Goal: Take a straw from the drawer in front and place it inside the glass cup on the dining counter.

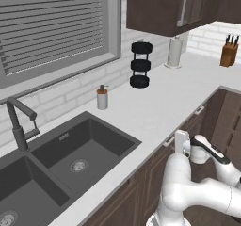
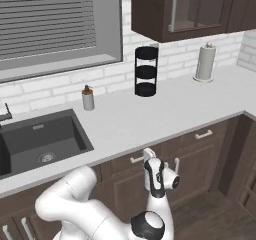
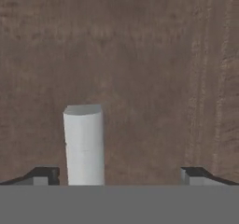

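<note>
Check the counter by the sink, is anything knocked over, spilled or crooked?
Nothing stands out. The soap bottle, black rack, paper towel roll and knife block all stand upright on a clean counter, and the sink is dry. The drawers below are shut.

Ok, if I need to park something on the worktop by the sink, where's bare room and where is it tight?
The widest bare stretch of the worktop runs from the sink rightward, in front of the black rack and paper towel roll. The far right corner ahead of the knife block is bare too. It is tighter along the wall, around the soap bottle and faucet.
</note>
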Controlling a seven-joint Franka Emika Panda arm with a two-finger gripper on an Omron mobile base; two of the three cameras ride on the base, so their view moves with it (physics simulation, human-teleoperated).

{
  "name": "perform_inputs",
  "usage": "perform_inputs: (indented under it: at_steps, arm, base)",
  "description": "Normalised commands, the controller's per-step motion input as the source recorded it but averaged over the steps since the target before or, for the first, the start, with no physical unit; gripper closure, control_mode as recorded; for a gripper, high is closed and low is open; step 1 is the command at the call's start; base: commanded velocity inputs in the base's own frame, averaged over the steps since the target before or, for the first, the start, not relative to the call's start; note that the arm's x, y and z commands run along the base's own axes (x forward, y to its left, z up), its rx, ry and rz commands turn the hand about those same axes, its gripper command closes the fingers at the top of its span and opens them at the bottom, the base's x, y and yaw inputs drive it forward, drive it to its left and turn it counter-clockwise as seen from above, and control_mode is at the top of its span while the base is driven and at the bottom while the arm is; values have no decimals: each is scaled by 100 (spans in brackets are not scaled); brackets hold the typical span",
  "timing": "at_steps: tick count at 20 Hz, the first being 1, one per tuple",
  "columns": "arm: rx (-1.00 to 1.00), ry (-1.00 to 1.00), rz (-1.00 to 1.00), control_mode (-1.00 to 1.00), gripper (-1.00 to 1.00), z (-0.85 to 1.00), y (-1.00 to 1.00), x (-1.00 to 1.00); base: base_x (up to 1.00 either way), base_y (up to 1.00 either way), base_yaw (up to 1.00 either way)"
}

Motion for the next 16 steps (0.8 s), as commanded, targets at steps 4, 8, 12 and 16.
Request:
perform_inputs:
  at_steps: [4,8,12,16]
  arm:
    - [0,1,-7,-100,100,-28,5,26]
    - [0,1,-4,-100,100,-17,0,8]
    - [0,9,-1,-100,100,-10,0,0]
    - [0,10,-2,-100,100,-13,-8,-7]
  base:
    - [0,0,0]
    - [0,0,0]
    - [0,0,0]
    - [0,0,0]
